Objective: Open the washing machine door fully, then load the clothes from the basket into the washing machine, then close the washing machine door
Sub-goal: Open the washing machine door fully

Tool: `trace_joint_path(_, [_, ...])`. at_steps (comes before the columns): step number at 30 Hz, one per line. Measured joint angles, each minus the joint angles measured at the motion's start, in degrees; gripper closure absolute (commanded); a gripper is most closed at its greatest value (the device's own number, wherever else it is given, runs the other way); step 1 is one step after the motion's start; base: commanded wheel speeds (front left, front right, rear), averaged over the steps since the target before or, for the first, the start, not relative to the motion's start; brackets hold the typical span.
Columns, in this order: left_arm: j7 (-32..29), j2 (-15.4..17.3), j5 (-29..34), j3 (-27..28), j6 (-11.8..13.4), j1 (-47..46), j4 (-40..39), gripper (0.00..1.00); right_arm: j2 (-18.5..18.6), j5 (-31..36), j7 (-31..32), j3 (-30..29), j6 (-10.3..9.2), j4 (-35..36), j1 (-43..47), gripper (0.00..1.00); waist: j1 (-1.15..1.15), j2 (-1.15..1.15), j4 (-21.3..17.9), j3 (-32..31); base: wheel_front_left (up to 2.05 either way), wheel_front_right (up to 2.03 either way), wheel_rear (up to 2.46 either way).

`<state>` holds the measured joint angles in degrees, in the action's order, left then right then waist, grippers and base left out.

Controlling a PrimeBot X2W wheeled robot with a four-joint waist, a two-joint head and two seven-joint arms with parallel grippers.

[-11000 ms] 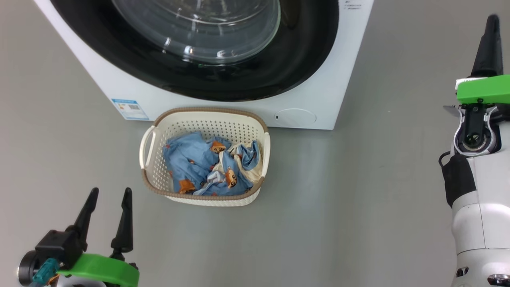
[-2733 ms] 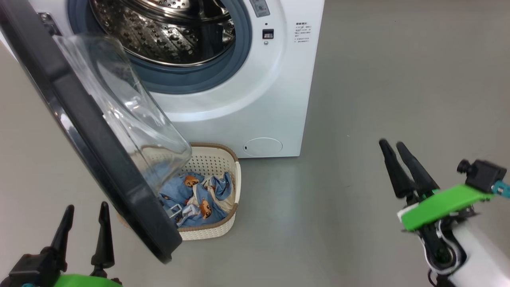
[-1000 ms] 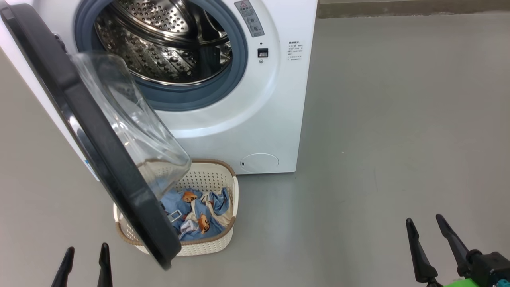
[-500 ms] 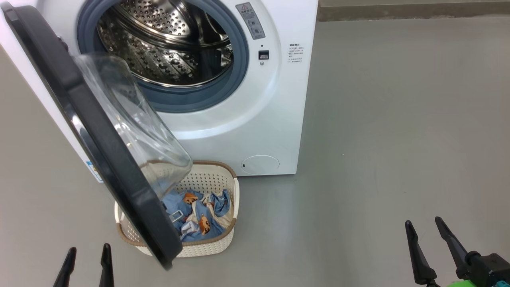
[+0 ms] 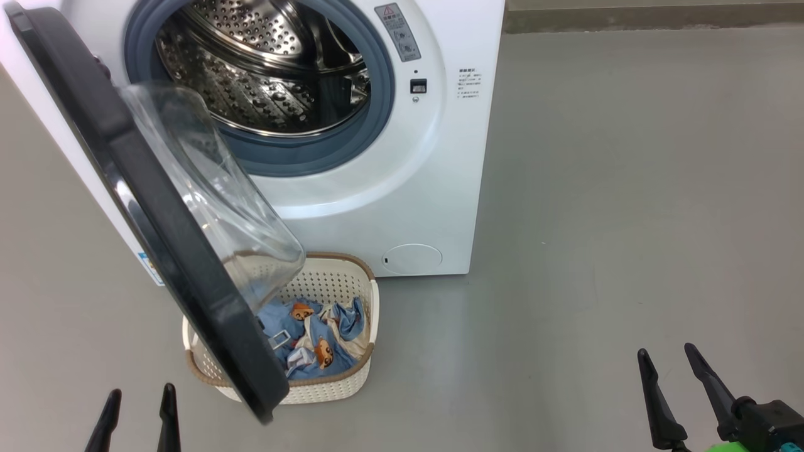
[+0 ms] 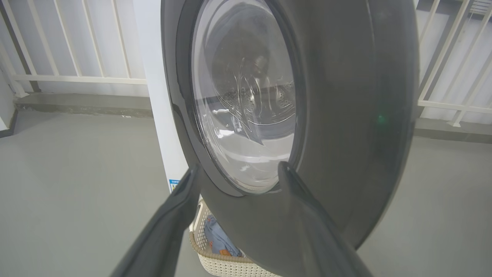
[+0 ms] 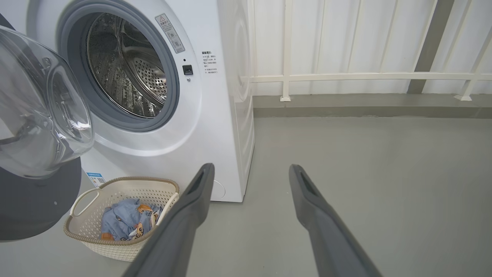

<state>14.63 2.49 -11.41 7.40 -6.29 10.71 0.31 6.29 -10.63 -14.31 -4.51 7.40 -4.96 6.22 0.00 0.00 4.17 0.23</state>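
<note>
The left claw (image 5: 141, 390) sits spread and empty, and the door (image 5: 157, 220) stands partly open right ahead of its tips, hanging over the basket (image 5: 342, 263) on the floor (image 5: 565, 251). The clothes (image 5: 314, 333) lie in that basket, ahead and to that claw's right. The right claw (image 5: 666, 349) is spread and empty too, with the washing machine (image 5: 402, 188) and basket well off to its left.

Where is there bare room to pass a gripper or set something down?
The grey floor right of the big white front-loading washing machine, up to the right gripper, is bare. So is the strip left of the large round black-rimmed glass door. Crowded: that door overhangs the small cream-white perforated plastic basket, covering its left half.
</note>
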Motion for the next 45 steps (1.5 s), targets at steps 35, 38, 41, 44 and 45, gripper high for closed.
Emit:
trace_joint_path(35, [0.1,-0.2,0.4,-5.1,-0.9,-17.1,-26.0,1.00,-0.7,-0.1,0.0,0.2,0.00,-1.9,-0.4,0.00,0.00,0.00,-0.7,-0.2,0.00,0.00,0.00])
trace_joint_path(38, [0.1,0.6,0.2,-12.2,-1.0,-18.0,-26.1,1.00,-0.7,-0.1,0.0,0.4,0.00,-2.1,-0.5,0.00,0.00,0.00,-0.8,-0.2,0.00,0.00,0.00])
trace_joint_path(41, [0.1,1.1,-0.2,-18.7,-1.0,-18.1,-25.0,1.00,-0.8,-0.1,0.0,0.6,0.00,-2.2,-0.6,0.00,0.00,0.00,-0.8,-0.1,0.00,0.00,0.00])
trace_joint_path(44, [0.1,1.6,-1.1,-24.4,-1.0,-18.0,-22.0,1.00,-0.8,-0.1,0.0,0.8,0.00,-2.2,-0.7,0.00,0.00,0.00,-0.8,-0.1,0.00,0.00,0.00])
trace_joint_path(45, [0.1,1.9,-1.1,-26.1,-1.0,-17.8,-21.0,1.00,-0.8,-0.1,0.0,0.9,0.00,-2.2,-0.7,0.00,0.00,0.00,-0.8,0.0,0.00,0.00,0.00])
